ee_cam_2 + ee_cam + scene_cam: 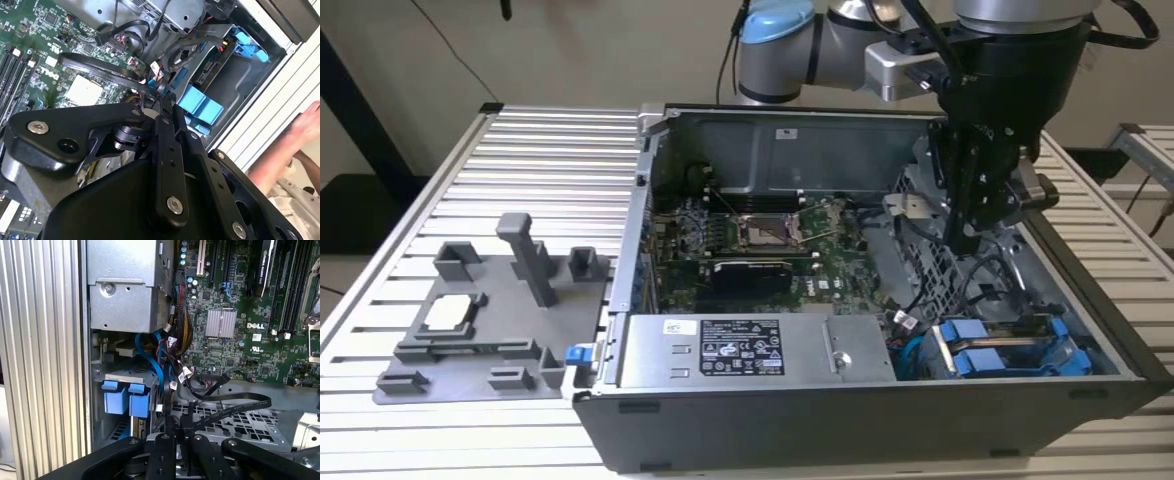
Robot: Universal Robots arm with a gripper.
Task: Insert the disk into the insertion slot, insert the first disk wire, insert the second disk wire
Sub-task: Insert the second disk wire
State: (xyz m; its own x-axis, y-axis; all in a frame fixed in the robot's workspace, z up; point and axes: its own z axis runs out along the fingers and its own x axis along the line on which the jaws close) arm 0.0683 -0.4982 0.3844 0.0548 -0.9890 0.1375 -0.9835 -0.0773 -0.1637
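In the exterior view I see the gripper (967, 238) hanging inside the open sheet-metal case (761, 420), which stands on a ribbed aluminium table (547, 170) beside a grey moulded fixture (480, 320). The disk (994, 350) lies in the bay at the case's corner nearest the camera, on the exterior view's right, with its glossy blue carrier showing. In the second wrist view the matte black fingers (167, 150) are pinched nearly together on the end of a flat black wire (100, 70) that arcs over the green motherboard (45, 30). A hand (305, 125) shows beyond the table edge. The first wrist view adds the power supply's dull silver casing above two blue tabs, and a finned heatsink (221, 322).
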